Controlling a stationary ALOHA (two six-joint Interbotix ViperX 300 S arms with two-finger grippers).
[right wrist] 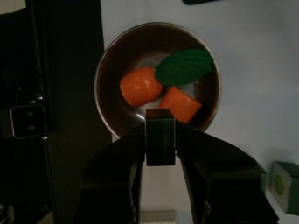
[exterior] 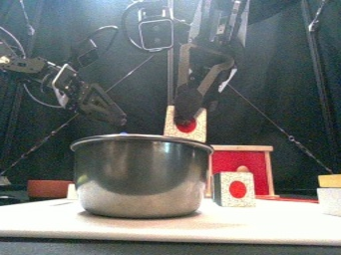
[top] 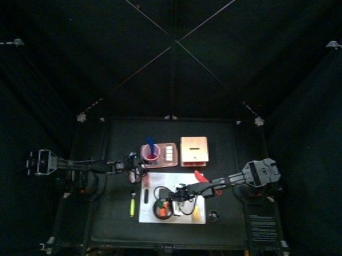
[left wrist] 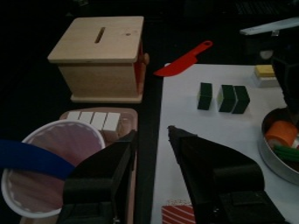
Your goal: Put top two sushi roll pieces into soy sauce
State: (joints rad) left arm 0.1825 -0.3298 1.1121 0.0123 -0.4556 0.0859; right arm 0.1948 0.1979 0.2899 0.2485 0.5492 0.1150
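A sushi roll piece (right wrist: 159, 136), dark outside with a white and red face (exterior: 186, 124), stands between the jaws of my right gripper (right wrist: 160, 162), off the table. The gripper (exterior: 189, 112) hangs just behind and above a steel pot (exterior: 140, 179). Inside the pot (right wrist: 111, 61) lie orange chunks and a green leaf. More dark sushi roll pieces (left wrist: 205, 96) (left wrist: 235, 99) stand on the white mat (left wrist: 222, 140). My left gripper (left wrist: 152, 166) is open and empty over the mat's edge. I cannot tell which vessel holds soy sauce.
A wooden box (left wrist: 100, 57) stands at the back, with a red toy knife (left wrist: 184, 63) beside it. A pink cup (left wrist: 52, 166) with a blue utensil in it sits on a pink tray with white blocks (left wrist: 93, 120). The left arm (top: 94, 166) reaches in low.
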